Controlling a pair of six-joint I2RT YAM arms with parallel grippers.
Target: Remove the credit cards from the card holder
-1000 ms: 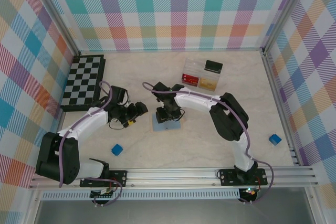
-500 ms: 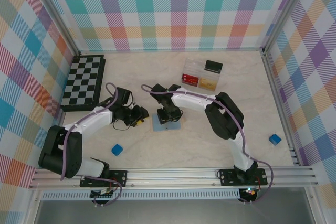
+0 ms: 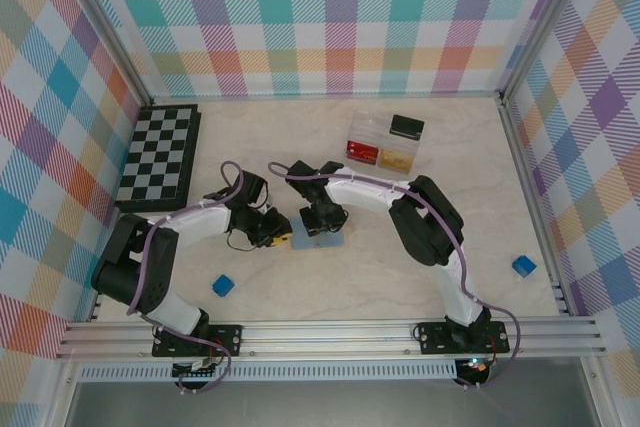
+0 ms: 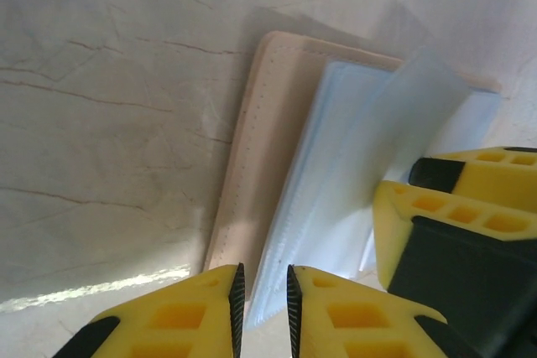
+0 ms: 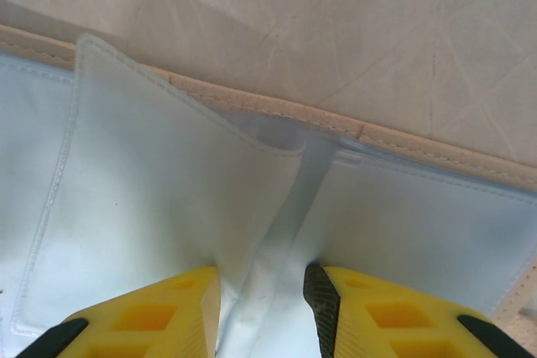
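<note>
Yellow right tool point(image 5: 262, 281) atop card holder point(image 5: 419, 207)

Holder point(image 3: 318, 235): small, flat two-panel wallet, tan outside, light blue lining. It lies open on the surface point(image 3: 330, 287), lining up, about mid-width and somewhat nearer than the middle. The tan outer face shows as a stitched border along the edges. One thin, translucent blue pocket flap of the lining stands lifted off the panel in a curved fold; the rest of the lining lies flat.

Red card point(image 3: 362, 152): thin, small rectangle, lying flat in the near left compartment of the clear box point(image 3: 375, 125), well apart from the holder.

Dark card point(image 3: 406, 127): thin, small rectangle, flat at the box's far right corner.
</note>
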